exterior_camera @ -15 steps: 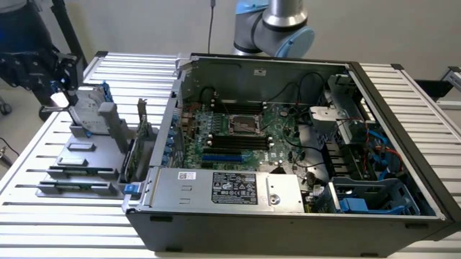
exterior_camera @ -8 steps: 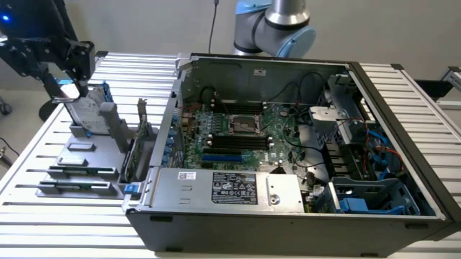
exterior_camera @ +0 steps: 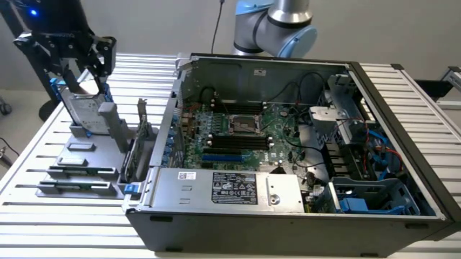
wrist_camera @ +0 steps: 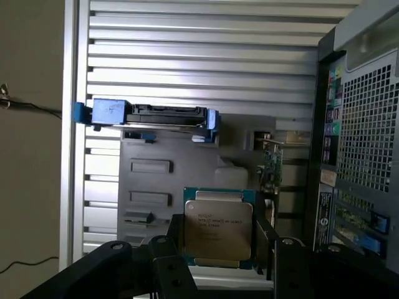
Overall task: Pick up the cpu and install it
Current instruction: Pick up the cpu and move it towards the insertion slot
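I have the jaws clenched on the cpu, poised over the grey tray by the edge of the worktop on the exterior view's left; gripped only by its rims, I reckon it could tilt or slip and damage the socket.

Open air surrounds the gripper, cpu clamped in its fingers, above the parts tray at the exterior view's left. Just beneath it stands an upright hard drive. An expansion card and the case wall rise between tray and motherboard. The case lies open above the socket, with cables looping at its far right.
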`<state>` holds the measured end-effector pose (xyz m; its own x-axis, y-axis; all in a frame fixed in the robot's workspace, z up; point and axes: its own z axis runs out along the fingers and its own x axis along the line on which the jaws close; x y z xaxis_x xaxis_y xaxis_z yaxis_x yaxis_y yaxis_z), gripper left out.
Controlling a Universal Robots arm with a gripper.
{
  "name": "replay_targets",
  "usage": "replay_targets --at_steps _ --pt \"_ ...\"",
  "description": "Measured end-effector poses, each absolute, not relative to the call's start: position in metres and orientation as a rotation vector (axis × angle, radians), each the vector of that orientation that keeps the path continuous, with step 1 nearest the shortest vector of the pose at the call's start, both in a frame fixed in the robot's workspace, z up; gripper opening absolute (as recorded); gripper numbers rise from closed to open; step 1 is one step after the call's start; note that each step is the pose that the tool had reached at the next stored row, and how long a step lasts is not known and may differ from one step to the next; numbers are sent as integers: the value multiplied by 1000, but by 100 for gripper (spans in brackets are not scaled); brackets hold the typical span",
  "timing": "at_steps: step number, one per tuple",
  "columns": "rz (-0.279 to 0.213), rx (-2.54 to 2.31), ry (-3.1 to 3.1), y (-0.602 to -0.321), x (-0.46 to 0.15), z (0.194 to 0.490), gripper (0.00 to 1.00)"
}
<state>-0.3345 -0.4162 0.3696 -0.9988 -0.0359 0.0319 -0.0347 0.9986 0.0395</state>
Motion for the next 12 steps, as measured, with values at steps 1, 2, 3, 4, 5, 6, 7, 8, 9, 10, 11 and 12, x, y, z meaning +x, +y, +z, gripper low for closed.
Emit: replay_targets --at_steps 1,2,3,4,5,6,7,8,9,10,11,12 --pt "-61 55 -3108 -416 -330 371 54" --pt "-60 55 -3108 -416 -325 371 54" --pt "-61 55 -3108 -415 -321 372 54" --pt "-61 55 -3108 -415 -316 373 54" --pt "-61 55 -3108 -415 -312 374 54" --pt "-61 55 -3108 -415 -307 375 54" --pt "-61 55 -3108 -414 -302 376 54" --pt "-61 55 -3108 -414 -298 377 54" --pt "-60 55 -3108 -414 -293 378 54" --pt "-61 55 -3108 -414 -289 378 54" --pt "-61 55 -3108 -414 -284 379 54" --pt "-61 55 -3108 -413 -280 380 54"
